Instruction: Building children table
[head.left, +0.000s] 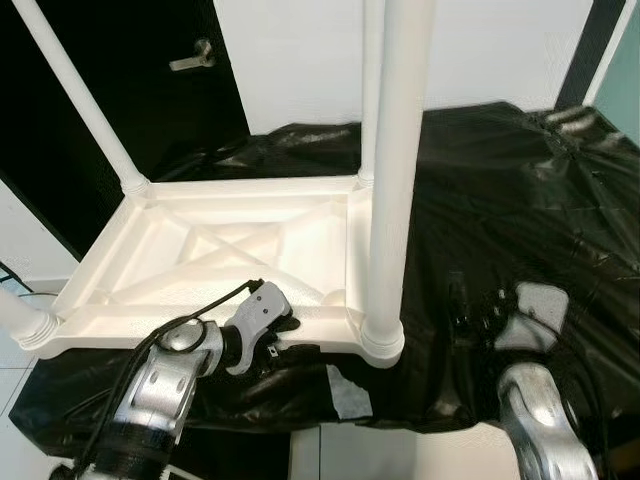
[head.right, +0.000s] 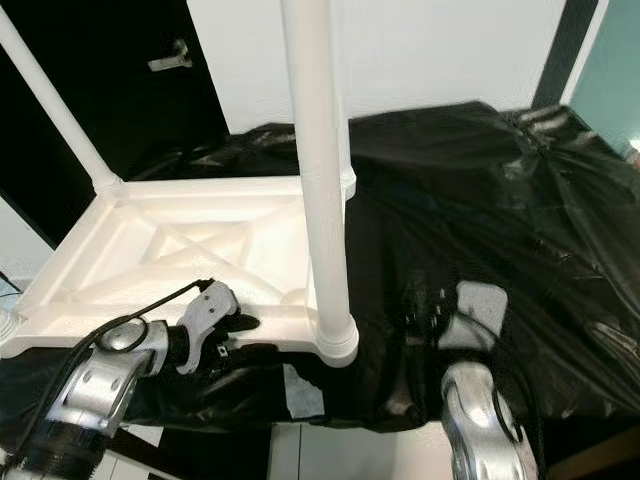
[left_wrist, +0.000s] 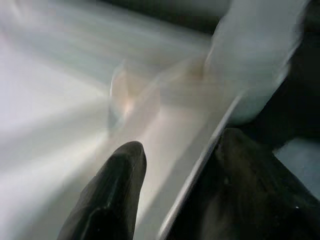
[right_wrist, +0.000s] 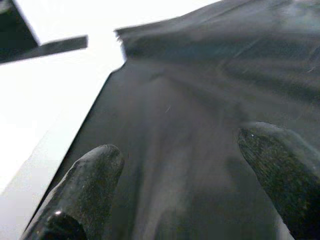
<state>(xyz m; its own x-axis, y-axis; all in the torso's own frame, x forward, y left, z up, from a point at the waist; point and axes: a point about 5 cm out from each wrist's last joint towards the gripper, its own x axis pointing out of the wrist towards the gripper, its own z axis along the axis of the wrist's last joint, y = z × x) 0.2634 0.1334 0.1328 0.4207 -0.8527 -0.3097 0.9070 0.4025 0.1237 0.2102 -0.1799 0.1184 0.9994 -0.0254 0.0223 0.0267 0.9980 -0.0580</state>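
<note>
On the black-draped bench, the upturned white children's table is straddled at its near rim by the left gripper, still open; the right gripper is spread over plastic. A slip could topple the near leg.

back wall: plain white, evenly lit
door: dark, at the far left, with a silver lever handle
right edge: a dark vertical strip beside a pale teal panel
work surface: draped in crinkled black plastic sheeting with soft glare
floor: pale tiles at the lower left
</note>
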